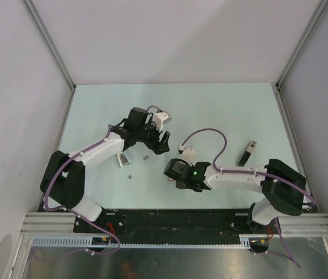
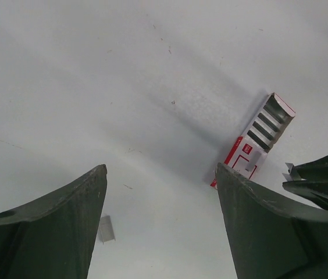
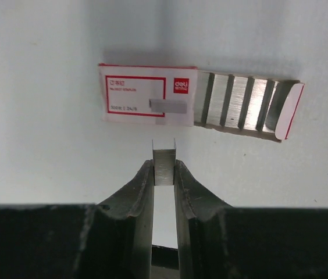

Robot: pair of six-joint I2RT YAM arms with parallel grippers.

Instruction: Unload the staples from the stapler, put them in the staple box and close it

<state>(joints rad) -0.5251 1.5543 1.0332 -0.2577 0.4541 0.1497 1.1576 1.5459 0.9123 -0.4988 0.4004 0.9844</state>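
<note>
The black stapler (image 1: 246, 154) lies on the table at the right, apart from both grippers. My right gripper (image 3: 164, 164) is shut on a short strip of staples (image 3: 164, 154) and holds it just in front of a red-and-white staple box (image 3: 148, 97) whose drawer of staple strips (image 3: 242, 106) is pulled out. In the top view my right gripper (image 1: 168, 170) is at mid-table. My left gripper (image 2: 161, 174) is open and empty above the table. A loose staple strip (image 2: 106, 228) lies by its left finger. The box (image 2: 256, 139) shows to its right.
In the top view the staple box (image 1: 123, 158) lies near the middle, mostly hidden under the right gripper, with small staple pieces (image 1: 130, 176) near it. The tips of the right gripper's fingers (image 2: 321, 180) show at the right edge of the left wrist view. White walls enclose the table.
</note>
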